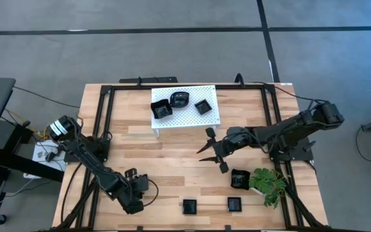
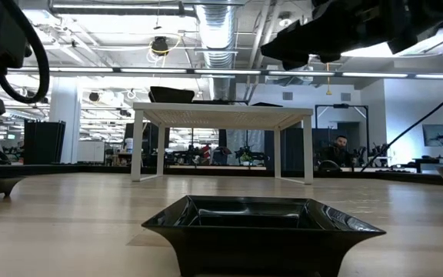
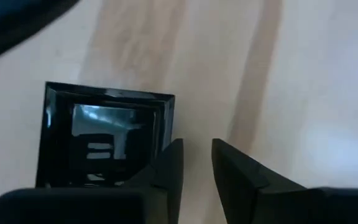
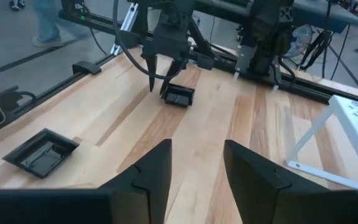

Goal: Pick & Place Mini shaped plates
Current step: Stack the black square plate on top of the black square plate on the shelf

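From above, a white rack (image 1: 185,106) is sitting at the far side of a wooden table (image 1: 172,161), carrying three plates (image 1: 180,100). Four more plates are lying on the wood: one near the left gripper (image 1: 136,182), two (image 1: 189,206) along the front edge, and one beside a plant (image 1: 267,182). So, by my reading, three seem placed and four remain. The right gripper (image 1: 210,149) is hanging over bare wood in the middle, fingers spread, holding nothing.

From table height, a square plate (image 2: 261,223) is sitting close in front, and the rack (image 2: 221,115) is standing behind it with a plate's rim showing on top. A person is sitting far back in the room.

At the left wrist, the left gripper (image 3: 196,165) is poised at the edge of a square plate (image 3: 104,134), one finger beside its rim, jaws slightly apart and gripping nothing yet.

At the right wrist, the right gripper (image 4: 196,165) is showing open, empty fingers above the wood; across the table the left gripper (image 4: 165,74) is reaching down to its plate (image 4: 179,95), and another plate (image 4: 41,151) is lying nearer.
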`<action>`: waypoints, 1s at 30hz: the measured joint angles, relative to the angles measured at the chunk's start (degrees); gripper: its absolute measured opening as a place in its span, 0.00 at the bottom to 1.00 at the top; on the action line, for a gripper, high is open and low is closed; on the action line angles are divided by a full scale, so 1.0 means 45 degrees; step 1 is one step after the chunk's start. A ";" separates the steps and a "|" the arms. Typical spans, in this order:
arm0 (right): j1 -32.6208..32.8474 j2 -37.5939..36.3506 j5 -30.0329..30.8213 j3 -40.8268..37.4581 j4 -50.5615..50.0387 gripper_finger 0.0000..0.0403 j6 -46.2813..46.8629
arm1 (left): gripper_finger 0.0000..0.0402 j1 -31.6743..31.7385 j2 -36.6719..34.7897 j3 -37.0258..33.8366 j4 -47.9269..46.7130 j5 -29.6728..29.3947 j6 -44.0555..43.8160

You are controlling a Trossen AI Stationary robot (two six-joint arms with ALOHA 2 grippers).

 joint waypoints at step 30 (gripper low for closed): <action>-0.0253 0.0575 -0.0010 0.0681 0.0009 0.40 -0.0461 | 0.30 0.0090 -0.0268 -0.0223 -0.0863 -0.1111 -0.0013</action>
